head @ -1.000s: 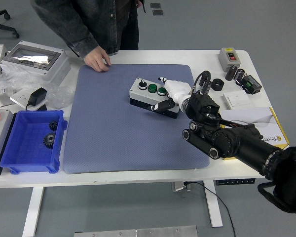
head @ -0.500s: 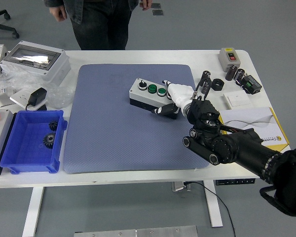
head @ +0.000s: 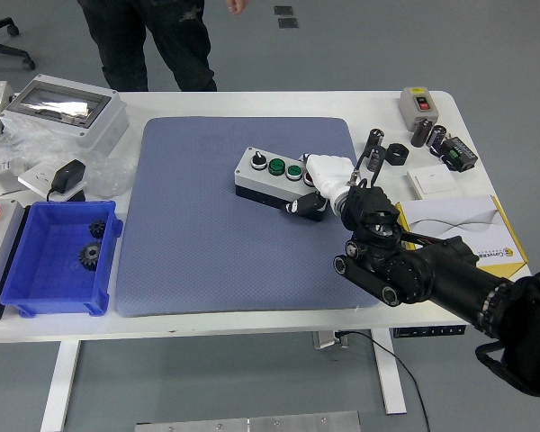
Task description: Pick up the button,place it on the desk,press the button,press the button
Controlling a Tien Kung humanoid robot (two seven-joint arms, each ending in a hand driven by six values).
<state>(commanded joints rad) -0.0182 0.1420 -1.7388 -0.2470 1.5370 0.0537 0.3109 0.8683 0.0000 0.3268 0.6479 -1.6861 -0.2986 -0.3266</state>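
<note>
One button box [head: 272, 176] lies on the blue mat [head: 207, 234], a little right of the mat's middle. It has four buttons on top: one black-and-white, two green and one red. The right hand [head: 324, 184] is at the box's right end, its white fingers [head: 328, 168] closed around that end and a dark finger below at the box's front corner.

Left of the mat is one blue bin [head: 58, 261] holding two dark gears [head: 92, 245]. Behind the bin lie a black adapter [head: 67, 174] and one grey enclosure [head: 65, 110] with a clear lid.

Right of the mat are one grey switch [head: 419, 105], some small black parts [head: 436, 144] and one yellow-edged box [head: 468, 232].

One person [head: 148, 40] stands beyond the mat's far left corner, away from the table.
</note>
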